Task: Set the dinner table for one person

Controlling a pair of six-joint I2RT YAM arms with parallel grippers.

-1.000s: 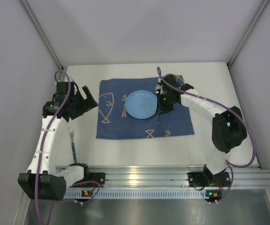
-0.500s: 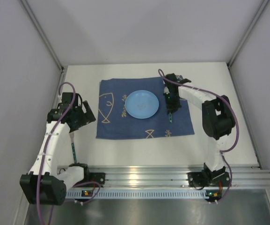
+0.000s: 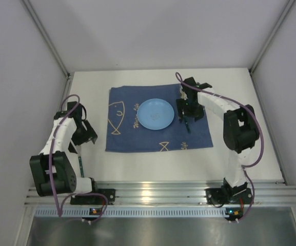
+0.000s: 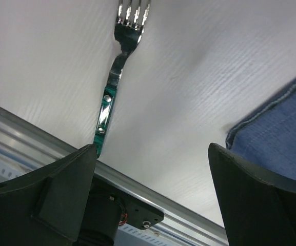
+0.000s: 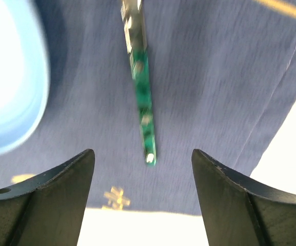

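Pale grey walls stand around the dinner table (image 3: pixel 240 148), a big white top that fills the floor of the top view. At its middle lies a dark blue mat (image 3: pixel 132 138) with pale fish drawings, and on the mat sits a light blue plate (image 3: pixel 156 114) whose whole round face is in view. Just right of the plate, on the cloth, lies a green-handled piece of cutlery (image 3: pixel 187 124). Its metal end is cut off in the right wrist view, so I cannot tell which kind it is. The right gripper (image 3: pixel 186 110) is above it with the fingers spread wide, and the handle (image 5: pixel 143 113) lies free on the mat between them. One second ago this gripper was closed and close against the right edge of the plate; now it has let go. On the bare table at the near left lies a fork (image 4: pixel 112 92) with a green handle, and its tines point to the far side. The left gripper (image 3: pixel 86 134) is over it, also wide open and not touching it. One second ago the left gripper was farther away, beside the left edge of the mat, and the arm has since folded back toward the near left.
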